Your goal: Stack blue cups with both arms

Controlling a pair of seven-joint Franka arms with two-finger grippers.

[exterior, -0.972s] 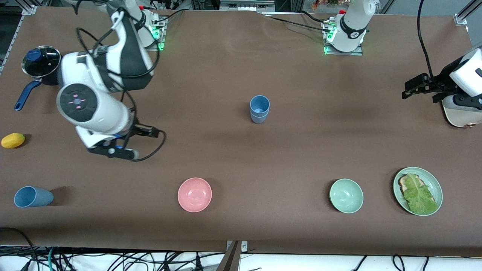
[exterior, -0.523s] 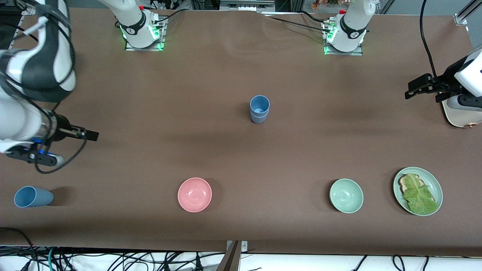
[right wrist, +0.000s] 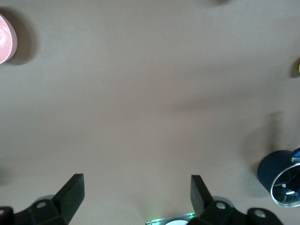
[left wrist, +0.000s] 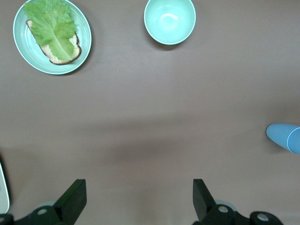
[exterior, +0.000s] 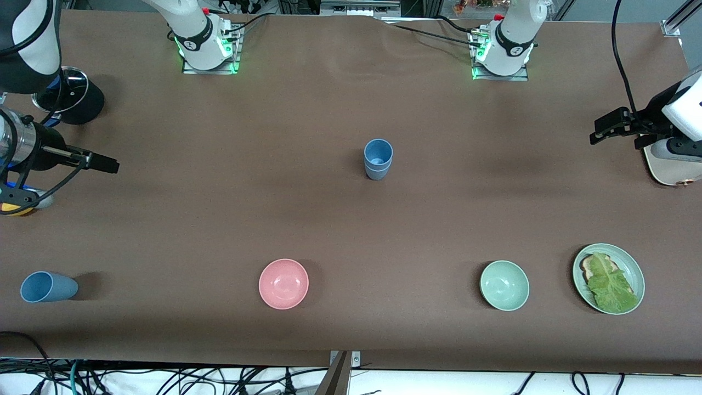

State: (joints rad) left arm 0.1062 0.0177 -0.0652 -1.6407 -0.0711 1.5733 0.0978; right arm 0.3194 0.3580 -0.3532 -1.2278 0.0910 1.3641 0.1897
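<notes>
Two blue cups (exterior: 378, 159) stand nested in one upright stack at the table's middle; the stack also shows at the edge of the left wrist view (left wrist: 284, 137). Another blue cup (exterior: 48, 287) lies on its side near the front edge at the right arm's end. The right arm (exterior: 22, 148) hangs high over its end of the table. Its gripper (right wrist: 137, 183) is open and empty over bare table. The left arm (exterior: 677, 118) waits high over its end. Its gripper (left wrist: 139, 188) is open and empty.
A dark pot with a glass lid (exterior: 68, 96) and a yellow lemon (exterior: 16, 209) sit under the right arm. A pink bowl (exterior: 283, 283), a mint-green bowl (exterior: 504, 285) and a plate of lettuce on bread (exterior: 609, 278) line the front. A beige board (exterior: 672, 167) lies under the left arm.
The right arm has risen and drawn back a little further toward the table's edge at its own end, partly out of view, and the pot shows again. The left arm has hardly moved. The cups have not moved.
</notes>
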